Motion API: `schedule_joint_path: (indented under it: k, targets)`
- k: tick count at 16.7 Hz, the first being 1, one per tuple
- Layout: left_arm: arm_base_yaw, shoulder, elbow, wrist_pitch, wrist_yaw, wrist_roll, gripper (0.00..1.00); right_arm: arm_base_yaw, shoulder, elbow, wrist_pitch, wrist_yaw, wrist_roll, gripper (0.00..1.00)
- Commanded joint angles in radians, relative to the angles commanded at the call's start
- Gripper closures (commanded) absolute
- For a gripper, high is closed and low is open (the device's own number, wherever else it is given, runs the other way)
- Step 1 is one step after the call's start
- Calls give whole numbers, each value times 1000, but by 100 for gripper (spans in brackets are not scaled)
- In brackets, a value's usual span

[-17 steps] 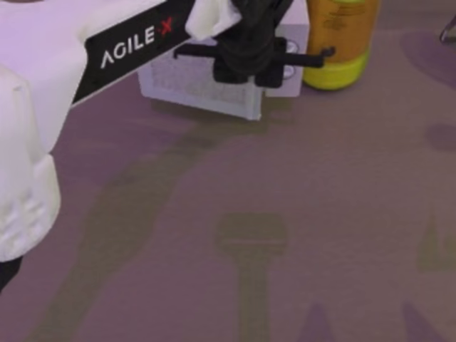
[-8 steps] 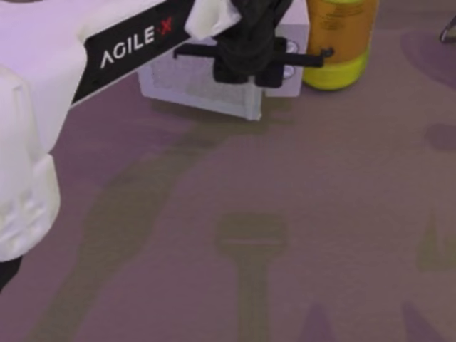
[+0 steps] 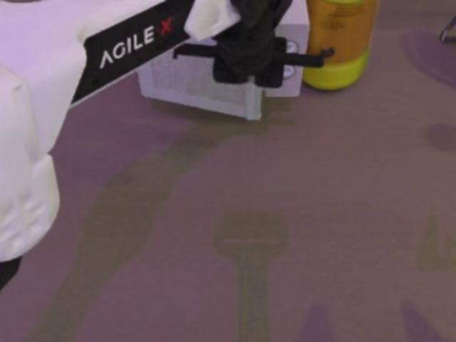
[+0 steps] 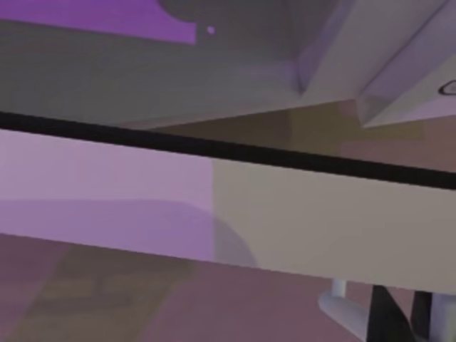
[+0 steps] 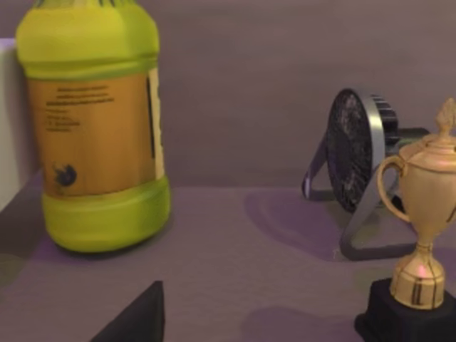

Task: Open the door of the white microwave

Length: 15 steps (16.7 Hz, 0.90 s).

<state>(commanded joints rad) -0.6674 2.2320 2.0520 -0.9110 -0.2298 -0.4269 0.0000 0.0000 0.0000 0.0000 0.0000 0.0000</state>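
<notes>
Table [image 3: 299, 214]: mottled purple-brown surface, fills most of the top view, w/ arm shadows across the middle

Left arm [image 3: 43, 107]: big white body w/ black AGILE X band, comes in from the left side & reaches to the far centre, ending over the microwave front

White microwave [image 3: 296, 32]: far centre of table, mostly covered by the arm; only part of its right front panel w/ knobs shows past the black gripper body. Stands just left of the jar, close beside it; can't tell if they touch

Door [image 3: 189, 82]: white panel w/ grey speckled mesh window, swung partly out from the box, its free edge & corner pointing toward the near side, right of centre. In the left wrist view a pale flat panel w/ a dark line along its edge crosses very close to the lens – likely the door, can't be sure

Yellow-green jar [image 3: 342, 39]: far side, right of microwave, amber label band, upright. Right wrist view shows it standing w/ the microwave's white side at the pic edge next to it

Left gripper [image 3: 246, 60]: black, over the door's right part, near the knob panel, a thin black bar sticking out both sides. Fingers hidden under the body, so can't tell how wide they are or whether they hold the door edge

Right arm: not in the top view; its wrist cam looks at the jar. Dark wedge at that pic's lower edge, can't tell what it is

Small fan [image 5: 356, 160]: dark grille on a metal stand, right of jar, farther back

Gold trophy [image 5: 424, 214]: on black base, near the fan, closer to the cam
</notes>
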Motion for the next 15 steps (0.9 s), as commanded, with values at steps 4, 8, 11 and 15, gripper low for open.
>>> schedule_joint_path:
  k: [4,8,11,15]
  targets:
    - [13,-61,-92,47,22,56,100,0,0,0,0,0,0,0]
    - [19,-102,-163,81,45,102,100,0,0,0,0,0,0,0]
    - [19,-102,-163,81,45,102,100,0,0,0,0,0,0,0]
    - [19,-102,-163,81,45,102,100,0,0,0,0,0,0,0]
